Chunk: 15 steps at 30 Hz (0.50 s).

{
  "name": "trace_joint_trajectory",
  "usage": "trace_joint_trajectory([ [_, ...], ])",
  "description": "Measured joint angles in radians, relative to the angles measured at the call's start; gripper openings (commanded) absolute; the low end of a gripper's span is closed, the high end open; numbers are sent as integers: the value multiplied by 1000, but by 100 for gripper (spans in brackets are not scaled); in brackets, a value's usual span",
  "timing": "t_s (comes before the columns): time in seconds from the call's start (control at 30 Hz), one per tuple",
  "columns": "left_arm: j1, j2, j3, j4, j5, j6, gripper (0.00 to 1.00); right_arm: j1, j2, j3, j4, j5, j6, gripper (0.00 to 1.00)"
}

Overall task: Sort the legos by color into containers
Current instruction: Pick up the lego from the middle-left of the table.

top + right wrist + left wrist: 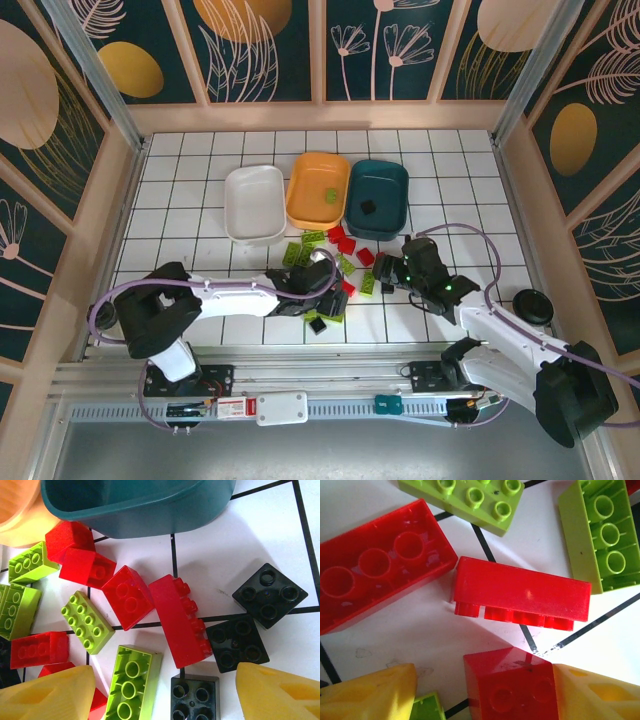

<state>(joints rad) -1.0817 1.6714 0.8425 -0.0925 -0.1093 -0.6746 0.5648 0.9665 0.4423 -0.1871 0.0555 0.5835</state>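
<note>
legos (127, 604): glossy studded plastic blocks

Tiled table (190, 190), three containers (255, 203), scattered legos (296, 254)

both arms stretch forward and inward, left gripper (322, 287) and right gripper (386, 272) angled down, fingers apart.
</note>
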Motion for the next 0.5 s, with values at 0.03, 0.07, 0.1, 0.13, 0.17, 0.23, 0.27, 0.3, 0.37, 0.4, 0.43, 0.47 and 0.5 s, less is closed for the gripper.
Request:
trace_joint_trajectory([
  [0.03,-2,8,4,1,0,-2,58,0,0,0,0,0,0,75],
  [0.07,-2,14,5,3,0,-1,54,0,-1,0,-1,1,0,75],
  [0.1,-3,20,5,4,0,-3,50,0,-2,0,-2,2,0,75],
  [0.13,-3,24,5,4,0,-5,47,0,-5,0,-3,4,0,75],
  [0.17,-4,24,5,4,2,-4,43,0,-7,0,-3,5,0,75],
  [0.23,-4,23,6,7,3,-10,35,0,-11,0,-4,6,0,75],
  [0.27,-4,21,6,8,3,-8,32,0,-12,0,-4,7,0,75],
  [0.3,-4,18,6,8,3,-9,30,0,-13,0,-4,7,0,75],
  [0.37,-4,5,6,6,-5,-11,28,0,-13,0,-4,7,0,75],
  [0.4,-4,-7,6,3,-10,-11,26,0,-13,0,-4,7,0,75],
  [0.43,-2,-27,6,0,-19,-10,25,0,-13,0,-4,7,0,75],
  [0.47,3,-50,6,-2,-25,-11,24,0,-13,0,-4,7,0,75],
  [0.5,18,-79,5,-2,-29,-10,24,0,-13,0,-4,7,0,75],
])
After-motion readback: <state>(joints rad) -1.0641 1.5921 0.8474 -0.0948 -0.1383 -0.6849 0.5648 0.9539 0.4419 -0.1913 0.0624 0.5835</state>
